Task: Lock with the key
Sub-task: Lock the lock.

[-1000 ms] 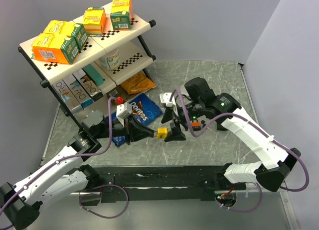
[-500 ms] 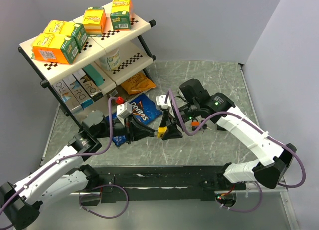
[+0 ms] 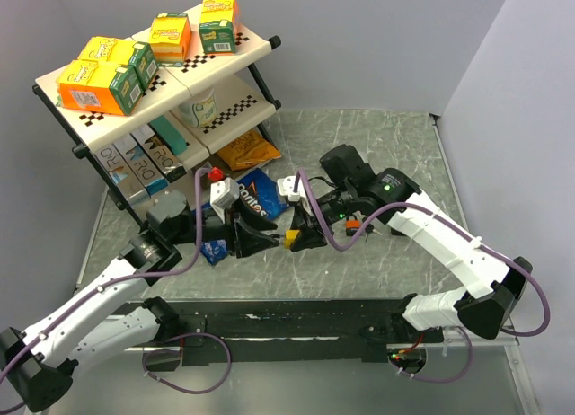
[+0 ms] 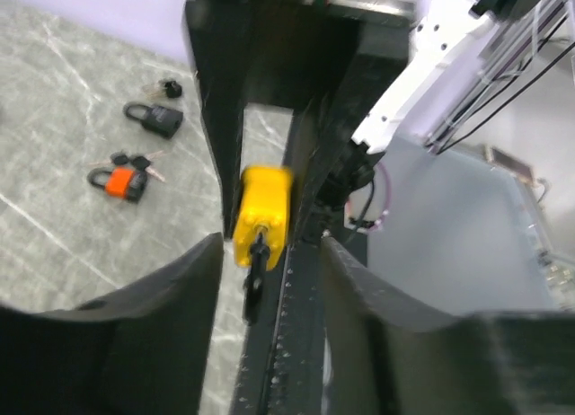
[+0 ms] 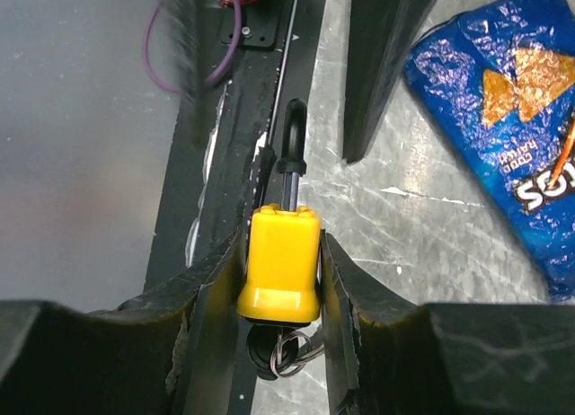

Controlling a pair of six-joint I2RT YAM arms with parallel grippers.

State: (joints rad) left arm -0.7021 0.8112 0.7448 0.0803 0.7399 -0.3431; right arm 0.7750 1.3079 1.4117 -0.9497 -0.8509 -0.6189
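A yellow padlock (image 5: 280, 262) sits squeezed between my right gripper's (image 5: 280, 244) fingers, above the table's front middle (image 3: 293, 239). The key (image 5: 292, 136) sticks out of the padlock's far end, metal blade in the lock and black head toward the left arm. A dark piece with a wire ring shows under the padlock's near end. In the left wrist view the key (image 4: 255, 276) hangs from the padlock (image 4: 263, 213) between the spread fingers of my left gripper (image 4: 269, 244), touching neither. The left gripper is open and faces the right gripper (image 3: 301, 237) closely.
A black padlock (image 4: 154, 119) and an orange padlock (image 4: 121, 183), each with keys beside it, lie on the marble table. A blue Doritos bag (image 3: 256, 195) lies behind the grippers. A two-level shelf rack (image 3: 153, 83) with boxes stands at the back left.
My left gripper has opened and let go of the key. My right gripper moved left and closed onto the yellow padlock.
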